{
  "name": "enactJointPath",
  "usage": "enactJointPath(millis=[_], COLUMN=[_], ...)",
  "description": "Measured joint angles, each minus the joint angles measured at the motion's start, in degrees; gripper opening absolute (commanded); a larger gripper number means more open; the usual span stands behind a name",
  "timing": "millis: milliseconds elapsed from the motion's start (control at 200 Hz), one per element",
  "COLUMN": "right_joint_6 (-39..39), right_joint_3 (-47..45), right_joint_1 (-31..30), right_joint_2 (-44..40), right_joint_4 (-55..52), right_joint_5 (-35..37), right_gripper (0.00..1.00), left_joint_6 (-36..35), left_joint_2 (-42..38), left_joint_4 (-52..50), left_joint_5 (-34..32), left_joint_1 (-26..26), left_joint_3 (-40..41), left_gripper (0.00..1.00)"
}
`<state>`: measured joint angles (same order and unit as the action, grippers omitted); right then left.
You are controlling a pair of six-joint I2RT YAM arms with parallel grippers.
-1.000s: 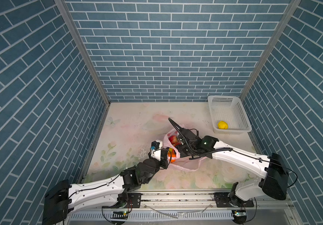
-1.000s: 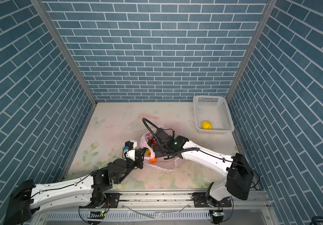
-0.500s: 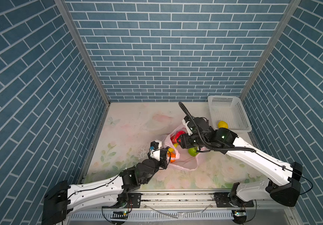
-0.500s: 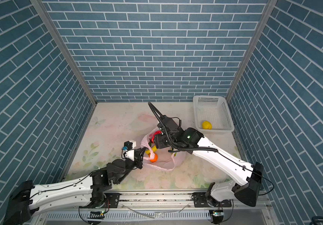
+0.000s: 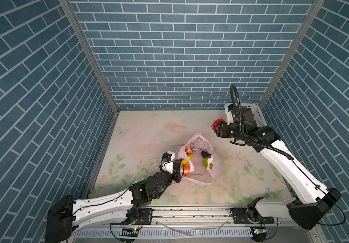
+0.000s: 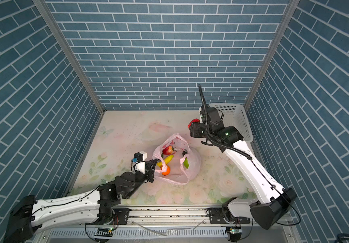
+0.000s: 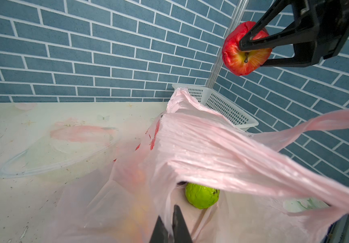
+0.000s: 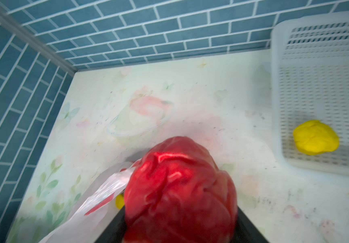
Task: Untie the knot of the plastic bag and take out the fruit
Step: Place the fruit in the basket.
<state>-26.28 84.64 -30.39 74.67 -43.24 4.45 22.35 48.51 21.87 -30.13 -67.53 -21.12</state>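
Note:
The pale pink plastic bag (image 5: 208,178) (image 6: 192,166) lies open mid-table with its loop handles apart; the knot is out of view. Fruit lies inside it: a red and yellow fruit, a yellow banana (image 6: 167,159), an orange (image 6: 166,170) and a green fruit (image 7: 202,194). My left gripper (image 5: 179,167) (image 7: 170,225) is shut on the bag's film at its near left rim. High up beyond the bag, my right gripper (image 5: 215,126) (image 7: 251,54) is shut on a red apple (image 6: 193,123) (image 8: 179,189).
A white perforated basket (image 5: 259,117) (image 8: 316,63) stands in the back right corner, partly behind the right arm. A yellow fruit (image 8: 315,137) lies in it. Blue brick walls close in three sides.
My right gripper has risen out of the bag with the red apple and swung to the back right, towards the basket. The left gripper has kept its hold on the bag.

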Motion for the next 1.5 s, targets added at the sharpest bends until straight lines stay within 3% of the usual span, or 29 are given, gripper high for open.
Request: enactJointPath(millis=[250,590,665,750,830,940,1330,1500], right_joint_6=[4.42,6.82,7.3,7.63,8.31,8.87,9.22,9.18], right_joint_3=[-0.07,0.68,2.03,4.44,6.93,8.33,8.39,6.93], right_joint_1=[15.47,29.22,30.27,30.84,31.12,31.21,31.3,30.64], right_joint_2=[5.66,28.65,32.76,36.13,37.42,37.62,37.03,31.54], right_joint_4=[5.57,13.29,13.38,13.53,13.51,13.38,11.96,10.69], right_joint_5=[-1.75,-5.14,-5.05,-4.92,-4.42,-3.32,-1.92,-3.52], right_gripper=[0.45,0.45,0.48,0.58,0.69,0.76,0.8,0.8], left_joint_6=[-0.39,-0.55,-0.52,-0.55,-0.57,-0.74,-0.83,-1.16], left_joint_2=[-0.02,-0.74,-1.22,-1.99,-2.6,-2.86,-2.64,-2.64], left_joint_4=[-0.22,-2.05,-2.69,-3.26,-3.61,-3.67,-3.56,-3.43], left_joint_5=[0.63,1.25,1.29,1.27,1.25,1.27,1.68,1.68], left_joint_1=[0.0,0.0,0.02,0.0,0.0,0.0,0.0,0.0], left_joint_3=[0.0,0.0,0.0,0.0,0.0,0.0,0.0,0.0], left_gripper=[0.09,0.09,0.09,0.09,0.09,0.09,0.09,0.09])
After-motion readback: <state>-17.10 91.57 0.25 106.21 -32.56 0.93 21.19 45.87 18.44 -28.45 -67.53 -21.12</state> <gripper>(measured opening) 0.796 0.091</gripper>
